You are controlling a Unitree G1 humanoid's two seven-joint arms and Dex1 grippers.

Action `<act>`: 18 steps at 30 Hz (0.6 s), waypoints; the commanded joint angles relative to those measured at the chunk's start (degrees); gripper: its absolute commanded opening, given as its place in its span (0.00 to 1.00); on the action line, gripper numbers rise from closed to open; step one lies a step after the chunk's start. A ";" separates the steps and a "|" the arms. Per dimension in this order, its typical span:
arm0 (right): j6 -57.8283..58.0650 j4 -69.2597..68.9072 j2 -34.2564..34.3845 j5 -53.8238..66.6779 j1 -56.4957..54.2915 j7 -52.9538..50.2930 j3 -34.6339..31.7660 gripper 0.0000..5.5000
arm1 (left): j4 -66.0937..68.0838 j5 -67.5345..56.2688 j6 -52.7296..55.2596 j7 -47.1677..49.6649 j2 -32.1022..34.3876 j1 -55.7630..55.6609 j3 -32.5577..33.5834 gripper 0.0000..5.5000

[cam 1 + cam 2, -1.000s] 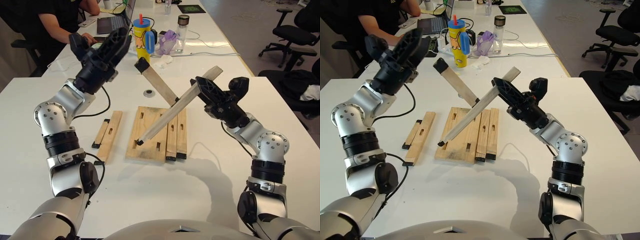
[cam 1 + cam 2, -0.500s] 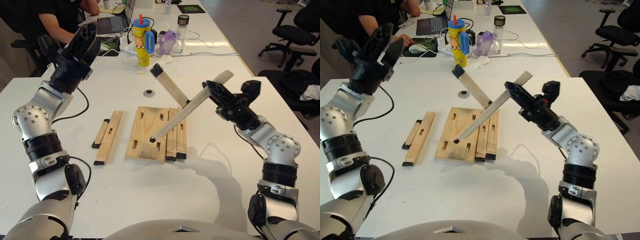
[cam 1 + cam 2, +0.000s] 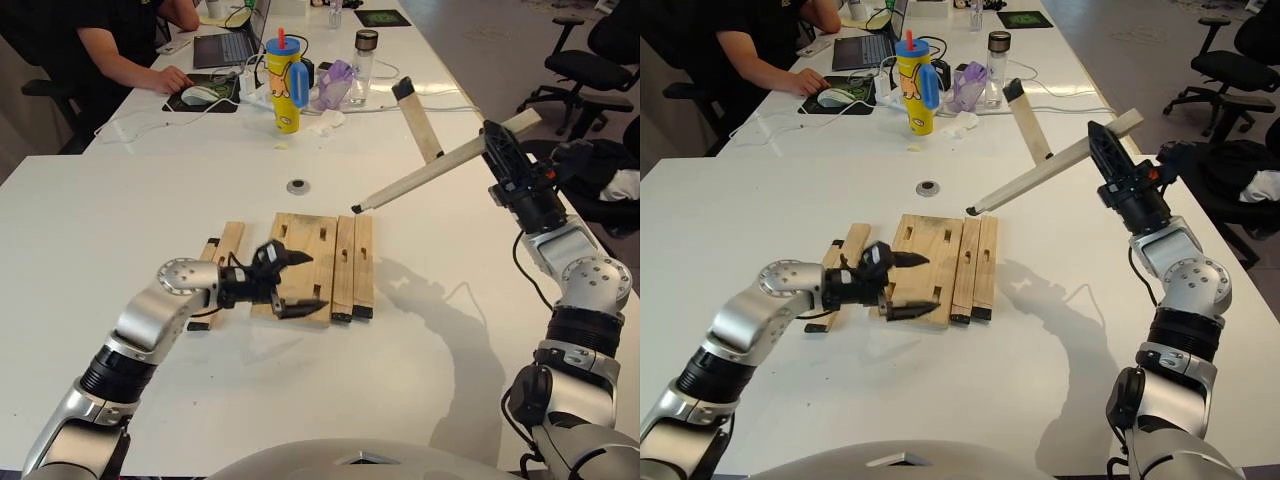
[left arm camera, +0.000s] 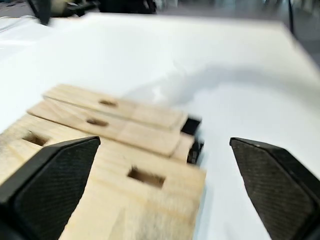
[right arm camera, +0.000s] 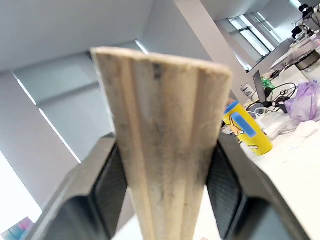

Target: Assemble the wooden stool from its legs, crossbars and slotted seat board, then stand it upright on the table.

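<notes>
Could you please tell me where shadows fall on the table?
Left eye view: the right tool and its raised leg pieces cast a soft shadow on the table right of the seat board. Left wrist view: a faint shadow lies beyond the seat board.

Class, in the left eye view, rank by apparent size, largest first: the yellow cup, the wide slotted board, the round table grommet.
1. the wide slotted board
2. the yellow cup, which stands farther back, so its true size is unsure
3. the round table grommet
</notes>
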 commanded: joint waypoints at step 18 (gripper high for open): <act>-5.01 -6.53 1.14 -10.64 4.50 18.19 12.58 0.37 | 18.63 23.66 -19.07 1.37 1.18 -0.39 -4.91 0.87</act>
